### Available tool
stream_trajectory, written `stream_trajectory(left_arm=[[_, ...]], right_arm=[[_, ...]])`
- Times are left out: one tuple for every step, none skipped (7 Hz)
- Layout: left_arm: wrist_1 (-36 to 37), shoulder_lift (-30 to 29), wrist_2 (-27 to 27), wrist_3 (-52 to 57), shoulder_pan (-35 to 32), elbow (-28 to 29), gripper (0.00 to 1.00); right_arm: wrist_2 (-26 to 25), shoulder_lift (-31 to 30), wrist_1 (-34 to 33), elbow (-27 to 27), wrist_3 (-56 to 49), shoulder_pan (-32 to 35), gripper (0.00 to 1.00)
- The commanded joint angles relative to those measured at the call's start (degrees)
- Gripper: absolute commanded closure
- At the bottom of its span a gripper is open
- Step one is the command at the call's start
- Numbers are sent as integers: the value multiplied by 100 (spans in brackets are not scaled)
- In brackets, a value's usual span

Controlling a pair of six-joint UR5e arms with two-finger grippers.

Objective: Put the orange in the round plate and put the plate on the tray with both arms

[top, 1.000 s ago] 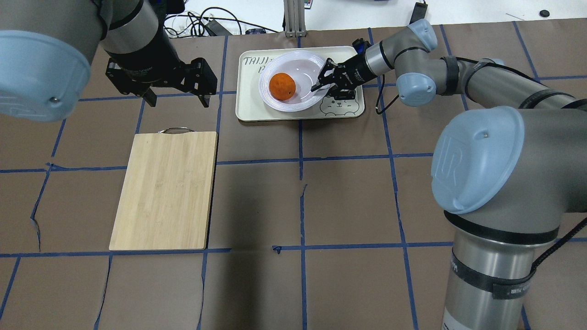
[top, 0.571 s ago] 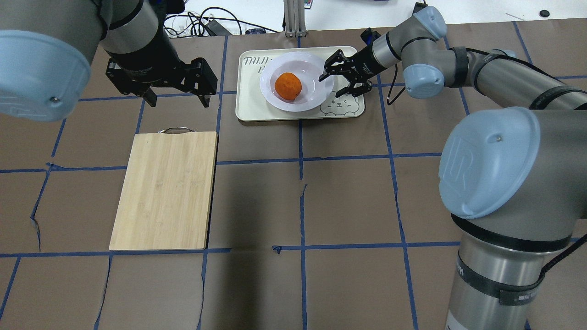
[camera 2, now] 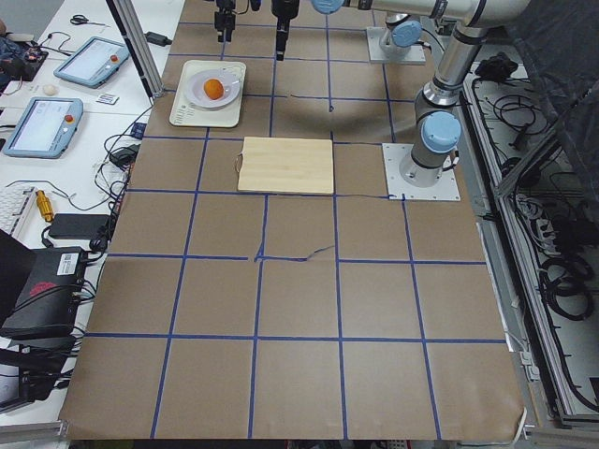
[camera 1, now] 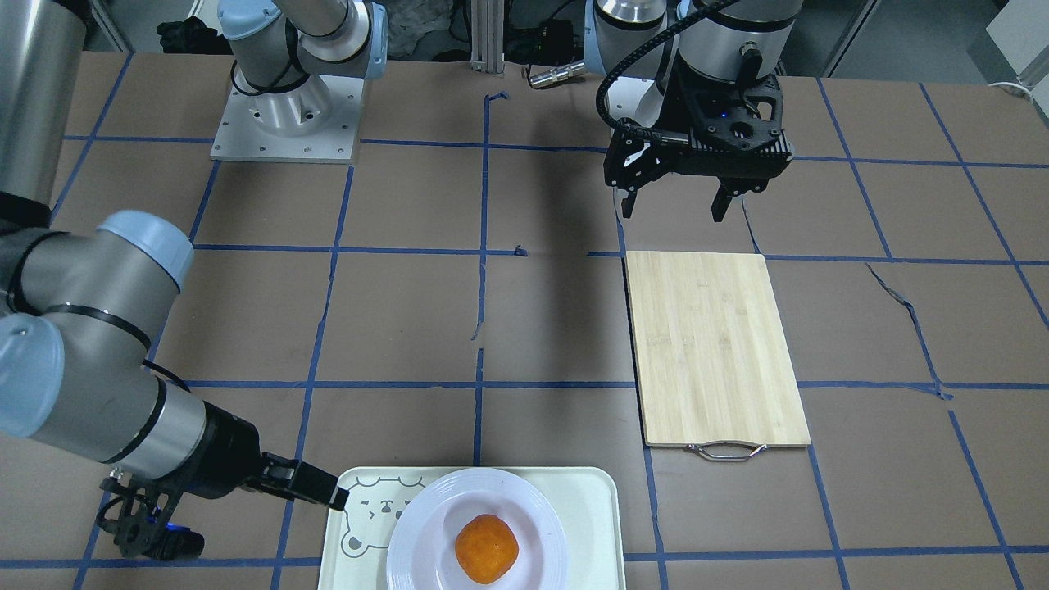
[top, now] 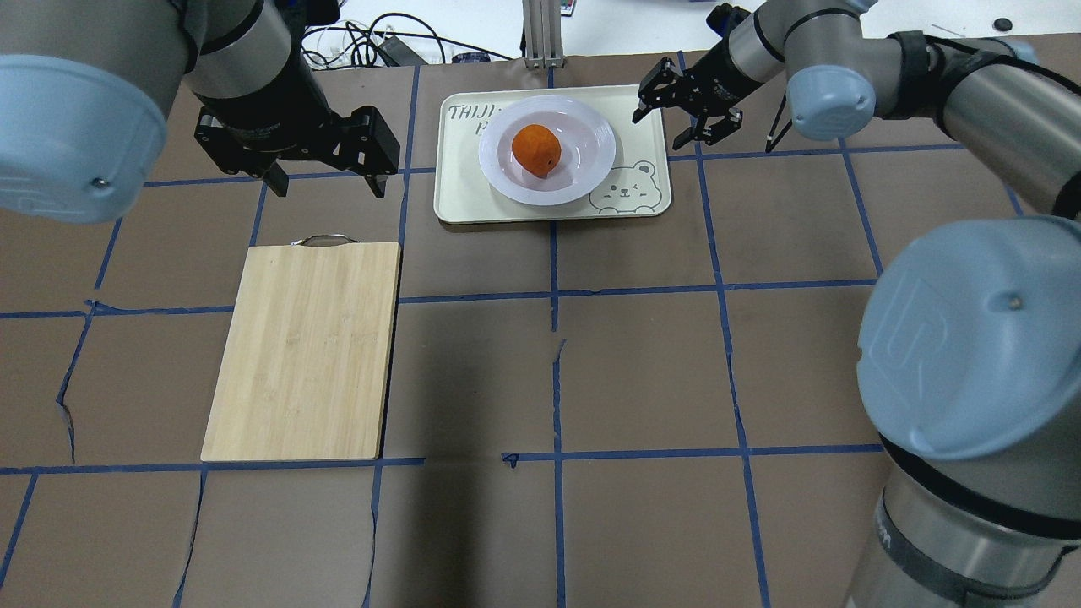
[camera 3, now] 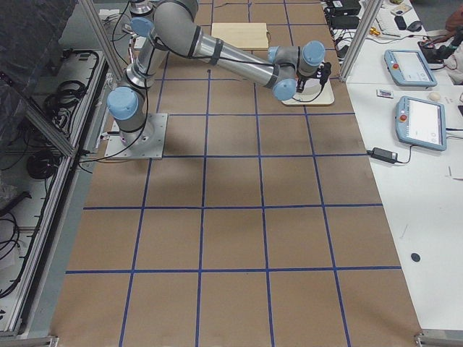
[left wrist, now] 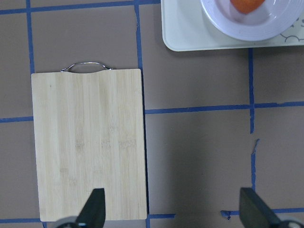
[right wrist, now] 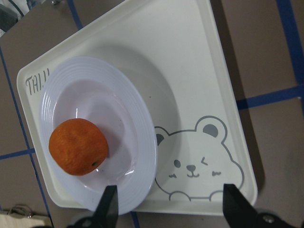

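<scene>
The orange sits in the hollow of the round plate, and the plate rests on the tray beside the bear drawing, at the far side of the table. The right pincer hangs just off the tray's right edge, fingers apart and empty. The left pincer hovers wide apart near the end of the cutting board away from the handle, holding nothing.

Left gripper hangs with fingers apart. Just below it in view lies the board; farther below, the orange sits in the plate on the tray.
</scene>
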Motion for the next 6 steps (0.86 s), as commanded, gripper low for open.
stream_trajectory(left_arm=[[-2, -6, -11, 0, 1, 3, 0], [7, -15, -28, -9, 1, 3, 0], [7, -15, -37, -9, 1, 3, 0], [7, -15, -37, -9, 1, 3, 0], [7, -15, -37, -9, 1, 3, 0], [7, -15, -28, 0, 1, 3, 0]], right_arm=[[-1401, -1035, 1329, -2, -425, 174, 21], [-1861, -1562, 1899, 16, -417, 427, 21], [-2588, -1863, 2131, 103, -452, 700, 20], [-2621, -2075, 2386, 217, -452, 850, 20], [-2656, -2190, 2553, 331, -626, 800, 20], [-2691, -2313, 2851, 332, -698, 799, 20]])
